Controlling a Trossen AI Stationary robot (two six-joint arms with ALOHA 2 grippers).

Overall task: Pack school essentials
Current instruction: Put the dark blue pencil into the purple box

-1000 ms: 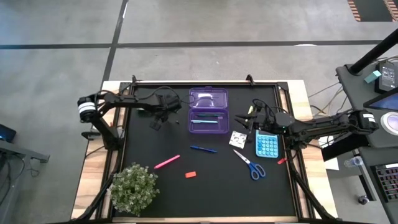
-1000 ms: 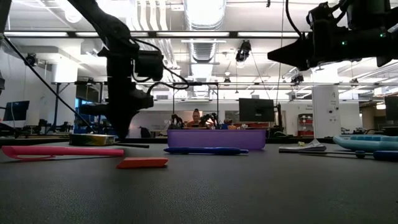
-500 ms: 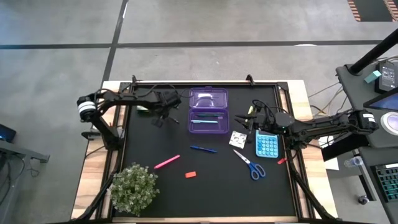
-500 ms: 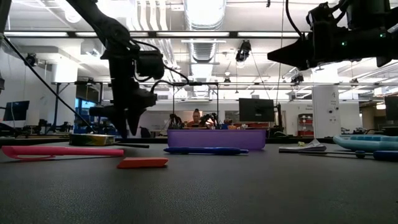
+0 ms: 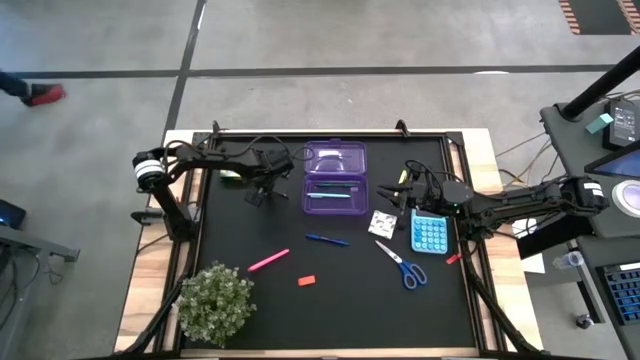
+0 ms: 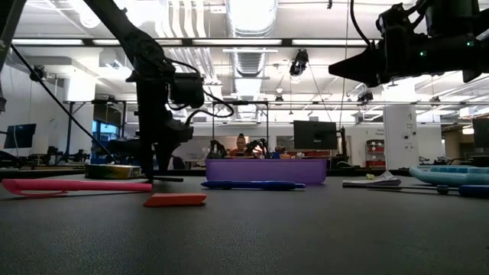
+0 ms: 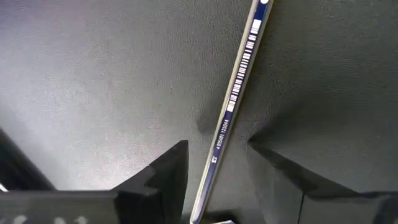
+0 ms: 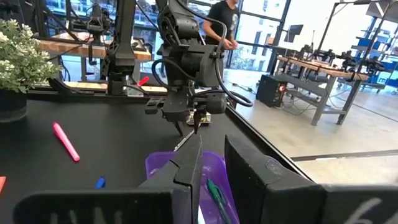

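Note:
A thin dark pen (image 7: 235, 102) with a white barcode strip lies flat on the black mat (image 5: 240, 230), left of the purple box (image 5: 334, 178). My left gripper (image 7: 214, 163) (image 5: 260, 188) points steeply down over it, open. One finger stands on each side of the pen near one end, without touching it. In the low view its fingertips (image 6: 158, 169) hang just above the mat. My right gripper (image 8: 212, 148) (image 5: 388, 196) hovers to the right of the purple box, held about level, with a narrow gap between its fingers and nothing in it.
The purple box holds teal and green pens (image 5: 335, 191). On the mat lie a pink marker (image 5: 268, 261), blue pen (image 5: 327, 239), red eraser (image 5: 307, 281), scissors (image 5: 402, 265), white patterned square (image 5: 380, 223) and teal calculator (image 5: 429, 233). A potted plant (image 5: 215, 300) stands near left.
My left gripper has opened from shut and come down toward the mat, shifting slightly toward the purple box, so that its fingers now stand on either side of the thin pen. The pen has stayed where it was.

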